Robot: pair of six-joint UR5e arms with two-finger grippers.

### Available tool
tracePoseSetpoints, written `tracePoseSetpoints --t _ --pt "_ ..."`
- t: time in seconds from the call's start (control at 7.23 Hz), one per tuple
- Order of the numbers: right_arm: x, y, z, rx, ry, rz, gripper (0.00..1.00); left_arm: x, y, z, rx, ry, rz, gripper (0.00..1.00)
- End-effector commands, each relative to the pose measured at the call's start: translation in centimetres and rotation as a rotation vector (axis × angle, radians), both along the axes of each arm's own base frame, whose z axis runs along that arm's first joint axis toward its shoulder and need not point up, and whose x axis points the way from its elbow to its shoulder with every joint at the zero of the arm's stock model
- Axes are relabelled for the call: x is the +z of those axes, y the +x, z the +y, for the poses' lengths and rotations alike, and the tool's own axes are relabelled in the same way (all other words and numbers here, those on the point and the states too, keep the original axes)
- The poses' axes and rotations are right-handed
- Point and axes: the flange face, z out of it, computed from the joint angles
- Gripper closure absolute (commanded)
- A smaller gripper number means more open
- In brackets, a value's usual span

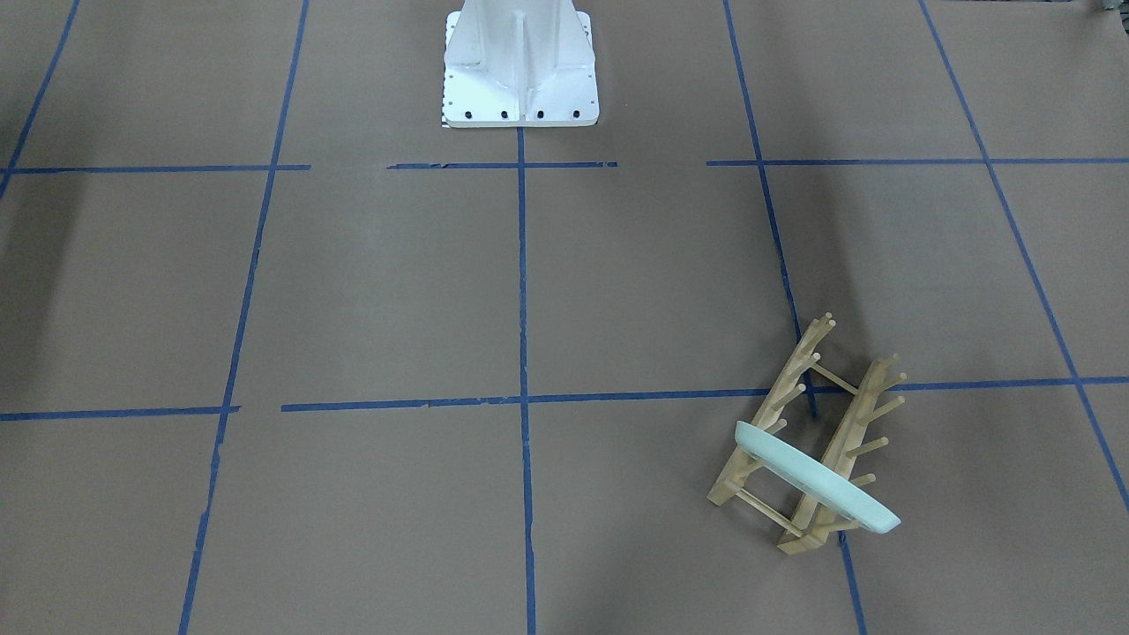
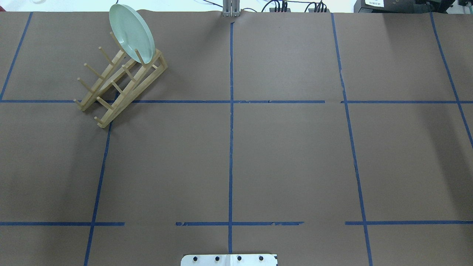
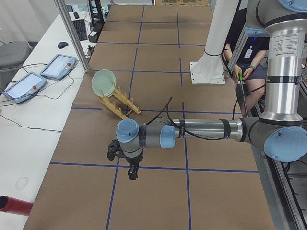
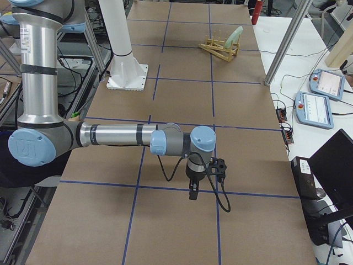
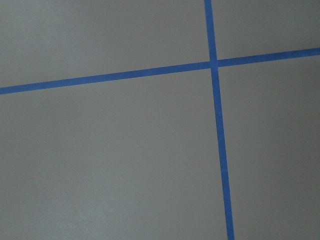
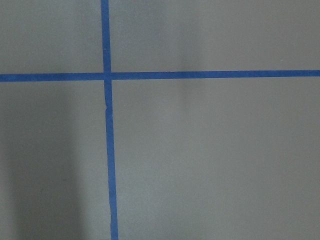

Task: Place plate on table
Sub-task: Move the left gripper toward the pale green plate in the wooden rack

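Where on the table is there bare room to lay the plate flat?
Crowded only at the robot's far left, where the plate stands on edge in the rack. Free: the paper from the rack rightward to the centre tape line, and the squares of the table between rack and base.

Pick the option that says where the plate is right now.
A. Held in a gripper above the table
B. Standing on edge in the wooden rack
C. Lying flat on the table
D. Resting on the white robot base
B: the plate stands tilted on edge between the pegs at one end of the wooden rack, not flat on the paper.
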Motion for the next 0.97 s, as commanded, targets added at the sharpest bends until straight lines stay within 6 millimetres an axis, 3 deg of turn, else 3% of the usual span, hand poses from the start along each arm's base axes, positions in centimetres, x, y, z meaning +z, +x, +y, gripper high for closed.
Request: tracePoseSetpoints --t 0.0,0.28,0.55,0.83 --pt "0.0 0.0 0.0 0.000 0.001 0.000 0.00 -2.0 0.2 -1.3 -0.001 0.040 0.005 0.00" --pt "0.0 0.0 0.0 0.001 0.000 0.000 0.00 -6.1 -0.1 -4.7 -0.008 0.117 0.004 0.00" --pt "0.0 0.0 0.0 0.001 -0.001 0.000 0.00 -15.2 0.2 -10.9 -0.004 0.288 0.008 0.00" --pt "0.0 0.0 0.0 0.001 0.000 0.000 0.00 -24.0 2.2 -13.9 -0.152 0.335 0.159 0.00"
